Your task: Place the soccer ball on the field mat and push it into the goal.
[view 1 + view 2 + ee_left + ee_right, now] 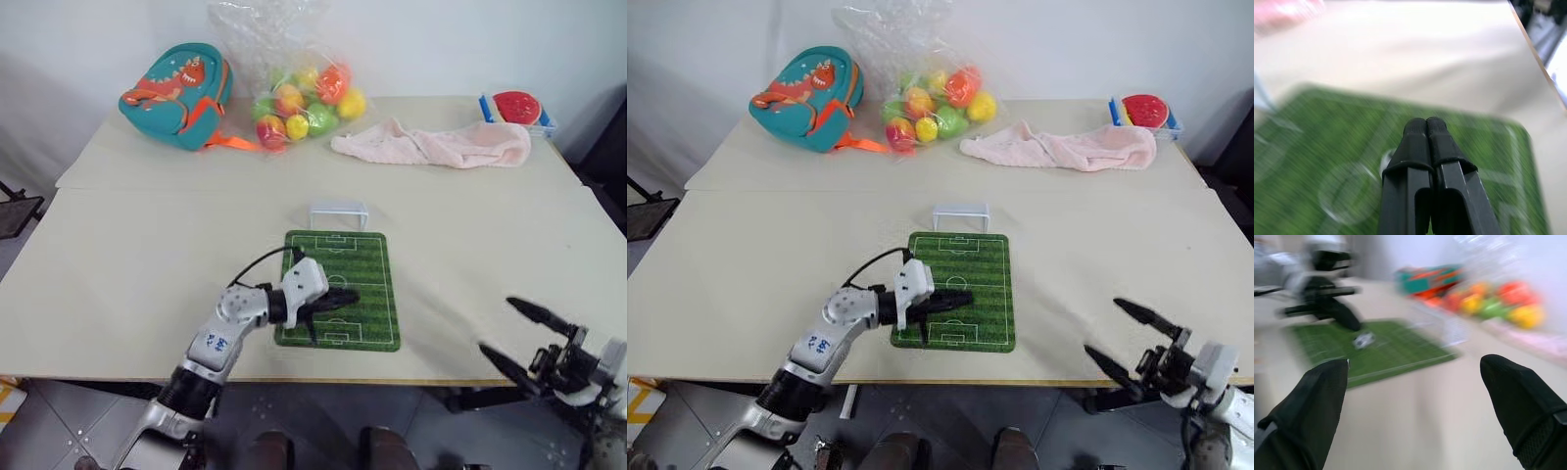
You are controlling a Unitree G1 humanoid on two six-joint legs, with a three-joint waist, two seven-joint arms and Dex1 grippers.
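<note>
Green field mat (343, 284) already carries the soccer ball (1363, 339); my left gripper (1426, 128), fingers pressed together, sits beside it. Right gripper (519, 335) idles spread. Next I nudge straight toward the goal (338, 211).

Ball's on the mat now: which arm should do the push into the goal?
Left, probably. Its shut pincer sits over the field mat, right beside the soccer ball, with the goal just beyond the mat's far edge. The right pincer hangs open off the table's near edge, well away from the ball.
</note>
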